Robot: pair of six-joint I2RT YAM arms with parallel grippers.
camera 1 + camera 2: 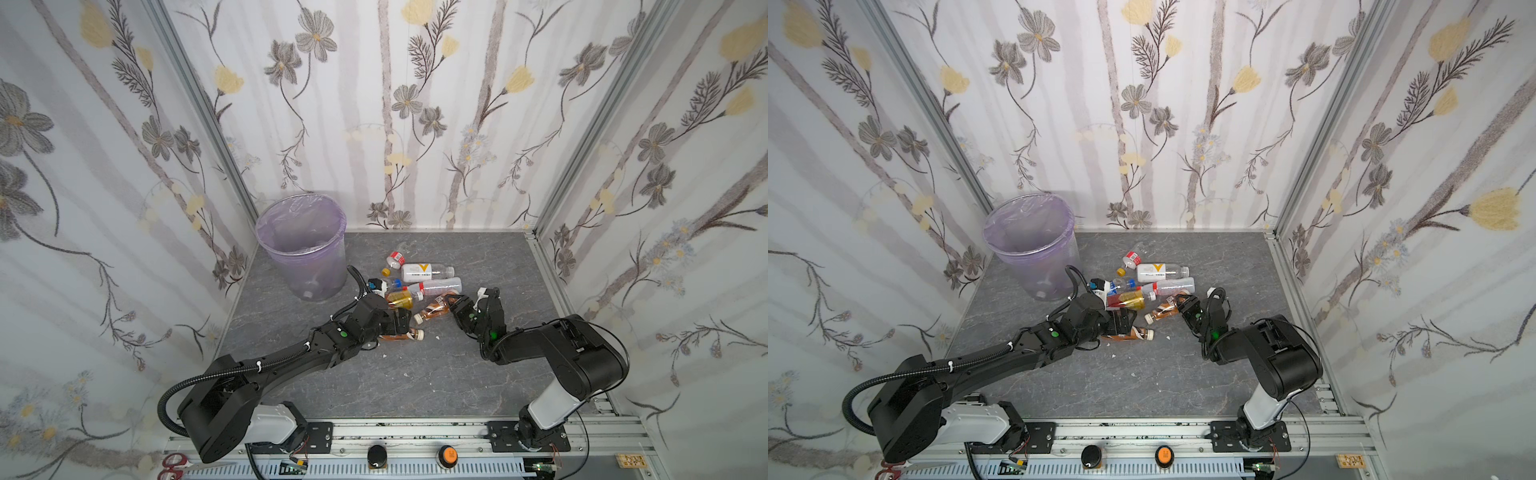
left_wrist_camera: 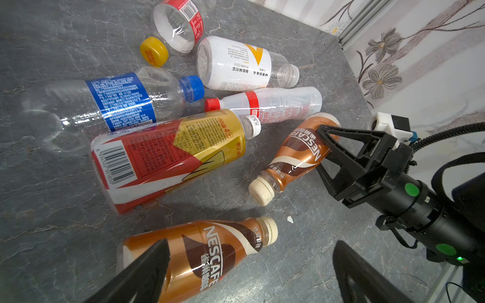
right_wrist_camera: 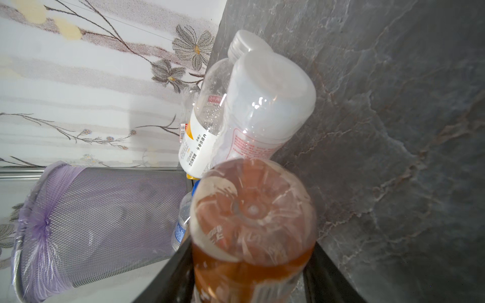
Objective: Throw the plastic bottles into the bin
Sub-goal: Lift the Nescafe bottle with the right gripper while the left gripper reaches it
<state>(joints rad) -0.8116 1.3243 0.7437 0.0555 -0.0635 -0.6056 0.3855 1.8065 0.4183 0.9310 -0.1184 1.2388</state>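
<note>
Several plastic bottles lie in a heap on the grey table right of the bin (image 1: 301,245), a mesh basket with a pale purple liner. My right gripper (image 1: 451,301) is shut on the base end of a brown coffee bottle (image 1: 434,311), whose cream cap points at the table; its base (image 3: 252,223) fills the right wrist view between both jaws. My left gripper (image 2: 249,275) is open, straddling a second brown coffee bottle (image 2: 199,257) that lies flat. Behind lie a red-and-gold bottle (image 2: 170,157), a blue-labelled clear one (image 2: 118,102), a red-capped one (image 2: 267,105) and a white-labelled one (image 2: 236,65).
A small red-labelled bottle (image 1: 395,259) with a yellow cap lies furthest back. White scraps (image 1: 436,337) dot the table near the brown bottles. Flowered walls close in three sides. Scissors (image 1: 174,463) and two buttons sit on the front rail.
</note>
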